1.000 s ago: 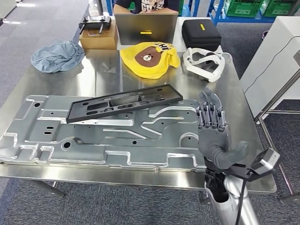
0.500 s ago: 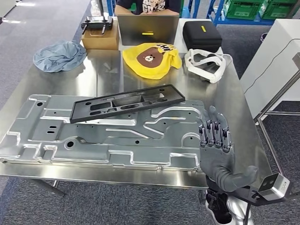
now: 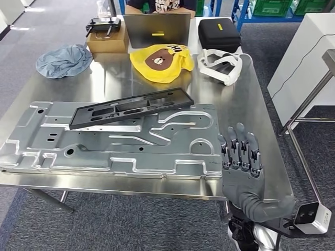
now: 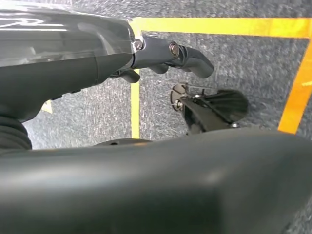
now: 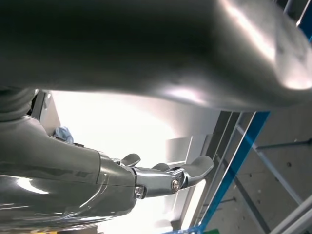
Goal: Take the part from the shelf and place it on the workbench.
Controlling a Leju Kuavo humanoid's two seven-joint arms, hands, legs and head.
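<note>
Flat black slotted part (image 3: pixel 132 107) lies on ribbed stamped-metal panel (image 3: pixel 114 144); grey right hand (image 3: pixel 242 175) fingers spread, empty

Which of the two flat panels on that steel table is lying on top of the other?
The long black plastic panel is on top. It rests tilted across the far edge of the big silver stamped metal sheet, which lies flat on the table.

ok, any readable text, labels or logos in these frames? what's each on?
Nothing reads in full.
Yellow bear bag: dark letters at its top edge, cut off and too small to read.
Person's shirt: white print, cropped by the frame edge, unreadable.
Laptop: small yellow mark, too small to read.
Black case: small yellow tag, no legible text.
</note>
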